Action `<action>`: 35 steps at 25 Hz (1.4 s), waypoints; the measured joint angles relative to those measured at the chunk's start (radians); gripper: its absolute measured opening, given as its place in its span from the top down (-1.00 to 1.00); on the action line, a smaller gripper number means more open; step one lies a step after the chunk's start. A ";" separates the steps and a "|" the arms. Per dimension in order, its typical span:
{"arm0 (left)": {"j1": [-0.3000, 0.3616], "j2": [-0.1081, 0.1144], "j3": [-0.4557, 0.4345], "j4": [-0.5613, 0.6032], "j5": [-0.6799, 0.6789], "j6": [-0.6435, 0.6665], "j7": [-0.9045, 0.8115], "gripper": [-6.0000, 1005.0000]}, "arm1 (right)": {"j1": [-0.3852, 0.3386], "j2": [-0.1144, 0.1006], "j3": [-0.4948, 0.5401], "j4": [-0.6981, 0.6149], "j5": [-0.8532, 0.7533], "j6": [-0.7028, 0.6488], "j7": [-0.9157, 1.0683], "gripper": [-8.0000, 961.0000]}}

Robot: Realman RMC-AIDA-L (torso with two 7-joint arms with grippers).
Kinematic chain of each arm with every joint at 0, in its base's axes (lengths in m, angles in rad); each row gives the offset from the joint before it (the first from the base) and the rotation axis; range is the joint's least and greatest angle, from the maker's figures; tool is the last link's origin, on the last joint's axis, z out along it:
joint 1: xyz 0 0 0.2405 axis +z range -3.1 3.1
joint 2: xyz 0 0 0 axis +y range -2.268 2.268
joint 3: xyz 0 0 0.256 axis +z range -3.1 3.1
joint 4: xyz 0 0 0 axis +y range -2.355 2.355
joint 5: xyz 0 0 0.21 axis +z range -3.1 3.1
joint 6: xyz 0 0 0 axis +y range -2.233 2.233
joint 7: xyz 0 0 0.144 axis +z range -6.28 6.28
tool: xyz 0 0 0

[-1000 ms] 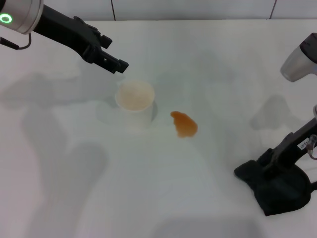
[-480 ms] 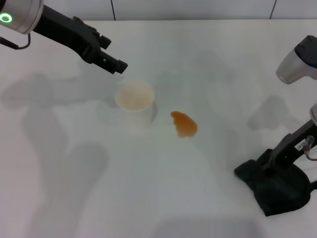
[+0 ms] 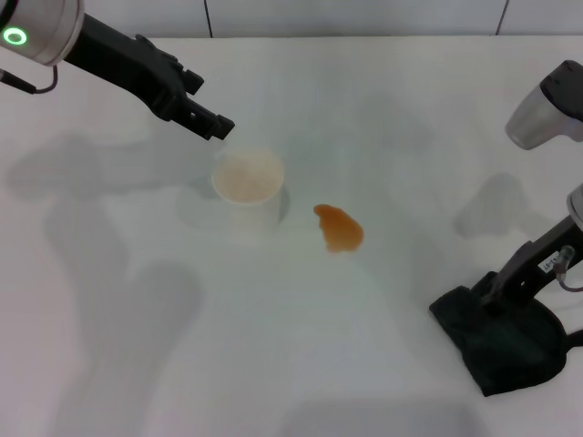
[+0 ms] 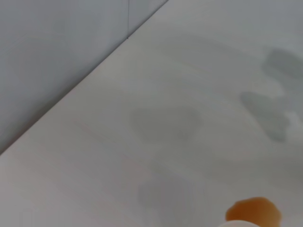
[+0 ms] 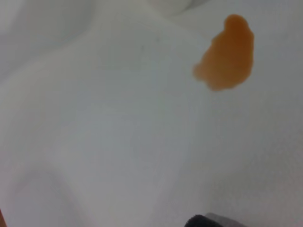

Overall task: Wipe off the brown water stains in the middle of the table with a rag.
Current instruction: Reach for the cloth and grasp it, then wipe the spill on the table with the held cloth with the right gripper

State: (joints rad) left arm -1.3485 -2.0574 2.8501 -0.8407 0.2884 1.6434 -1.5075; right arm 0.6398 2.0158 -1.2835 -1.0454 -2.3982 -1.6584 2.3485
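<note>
- Head view: the right gripper [image 3: 489, 299] has sunk onto the rag [image 3: 506, 341]; I cannot tell if it is apart or clamped. The brown water stains [image 3: 340, 228] are well off to its left on the table [image 3: 301, 346]. The left gripper [image 3: 219, 127] barely moved; it hangs just above the cup [image 3: 248, 185], its jaws open
- Left wrist view: stain [image 4: 253, 211] not wiped yet
- Right wrist view: stain [image 5: 226, 54] far ahead, so the grab comes first

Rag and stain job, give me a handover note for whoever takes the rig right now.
Right gripper: down on the black rag at the table's near right; grasp not visible.
Left gripper: hovering just behind the white cup, holding nothing visible.
Brown water stain: mid-table, right of the cup, intact.
Done: the right arm has reached the rag.
Left: secure the rag, carry it left to the stain, wipe it off, avoiding the cup.
</note>
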 joint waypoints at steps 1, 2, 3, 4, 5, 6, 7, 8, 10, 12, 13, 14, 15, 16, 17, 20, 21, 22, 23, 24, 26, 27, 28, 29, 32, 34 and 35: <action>0.000 -0.001 0.000 0.000 0.002 0.000 0.000 -0.76 | 0.000 0.000 -0.002 -0.001 0.002 0.000 0.000 0.58; -0.001 -0.002 0.000 0.000 0.004 -0.001 0.000 -0.76 | 0.000 0.000 -0.004 -0.002 0.004 0.000 0.000 0.59; -0.001 -0.002 0.000 0.000 0.004 -0.001 0.000 -0.76 | 0.000 0.000 -0.007 -0.003 0.005 0.000 0.000 0.60; -0.002 -0.002 0.000 0.000 0.004 -0.002 -0.001 -0.76 | 0.001 0.000 -0.010 -0.003 0.006 0.000 0.000 0.62; -0.002 -0.002 0.000 0.000 0.005 -0.002 -0.002 -0.76 | 0.002 0.000 -0.012 -0.003 0.008 0.000 0.000 0.63; -0.002 -0.002 0.000 0.000 0.005 -0.002 -0.002 -0.76 | 0.005 0.001 -0.014 -0.003 0.011 0.000 0.000 0.64; -0.003 -0.003 0.000 0.000 0.005 -0.002 -0.003 -0.76 | 0.009 0.003 -0.015 -0.003 0.022 0.000 0.001 0.65; -0.003 -0.003 0.000 0.000 0.005 -0.002 -0.003 -0.76 | 0.009 0.003 -0.015 -0.003 0.022 0.000 0.001 0.68; -0.003 -0.004 0.000 0.000 0.005 -0.002 -0.003 -0.76 | 0.018 0.003 -0.017 -0.002 0.049 0.005 0.002 0.74; -0.003 -0.004 0.000 0.000 0.005 -0.002 -0.003 -0.76 | 0.030 0.003 -0.020 0.003 0.073 0.022 0.002 0.75; -0.003 -0.004 0.000 0.000 0.005 -0.002 -0.003 -0.76 | 0.037 0.003 -0.022 0.006 0.082 0.037 0.002 0.75; -0.003 -0.004 0.000 0.000 0.005 -0.002 -0.003 -0.76 | 0.046 0.004 -0.027 0.009 0.086 0.054 0.002 0.76; -0.003 -0.004 0.000 0.000 0.005 -0.002 -0.003 -0.76 | 0.052 0.005 -0.035 0.011 0.089 0.071 0.002 0.76; -0.003 -0.004 0.000 0.000 0.005 -0.002 -0.003 -0.76 | 0.059 0.006 -0.049 0.015 0.093 0.090 0.002 0.76; -0.003 -0.005 0.000 0.000 0.005 -0.002 -0.004 -0.76 | 0.066 0.007 -0.069 0.022 0.100 0.114 0.002 0.76; -0.003 -0.006 0.000 0.000 0.004 -0.002 -0.003 -0.76 | 0.089 0.007 -0.142 0.044 0.124 0.193 0.002 0.76; -0.003 -0.006 0.000 0.000 0.004 -0.002 -0.002 -0.76 | 0.097 0.007 -0.166 0.050 0.134 0.219 0.002 0.75; -0.003 -0.006 0.000 0.000 0.004 -0.002 -0.002 -0.76 | 0.105 0.007 -0.191 0.056 0.145 0.240 0.002 0.75; -0.003 -0.006 0.000 0.000 0.003 -0.002 -0.001 -0.76 | 0.111 0.007 -0.210 0.059 0.155 0.259 0.001 0.75; -0.003 -0.006 0.000 0.000 0.002 -0.002 0.000 -0.76 | 0.116 0.007 -0.227 0.062 0.163 0.276 0.001 0.75; -0.003 -0.006 0.000 0.000 0.002 -0.003 0.000 -0.76 | 0.125 0.007 -0.260 0.063 0.181 0.313 0.001 0.75; -0.003 -0.006 0.000 0.000 0.002 -0.003 0.000 -0.76 | 0.128 0.007 -0.275 0.063 0.190 0.332 0.000 0.75; -0.003 -0.006 0.000 0.000 0.002 -0.003 0.000 -0.76 | 0.131 0.007 -0.290 0.062 0.199 0.355 0.000 0.74; -0.003 -0.006 0.000 0.000 0.002 -0.003 0.000 -0.76 | 0.133 0.008 -0.301 0.060 0.206 0.375 0.000 0.74; -0.002 -0.006 0.000 0.000 0.001 -0.003 0.000 -0.76 | 0.135 0.009 -0.335 0.055 0.234 0.448 -0.003 0.74; -0.002 -0.006 0.000 0.000 0.000 -0.004 0.001 -0.76 | 0.135 0.010 -0.356 0.055 0.243 0.494 -0.004 0.74; -0.002 -0.006 0.000 0.000 -0.001 -0.004 0.000 -0.76 | 0.134 0.011 -0.375 0.056 0.246 0.523 -0.005 0.73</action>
State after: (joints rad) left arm -1.3501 -2.0631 2.8501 -0.8405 0.2876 1.6391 -1.5071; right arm 0.7738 2.0269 -1.6589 -0.9896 -2.1524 -1.1358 2.3433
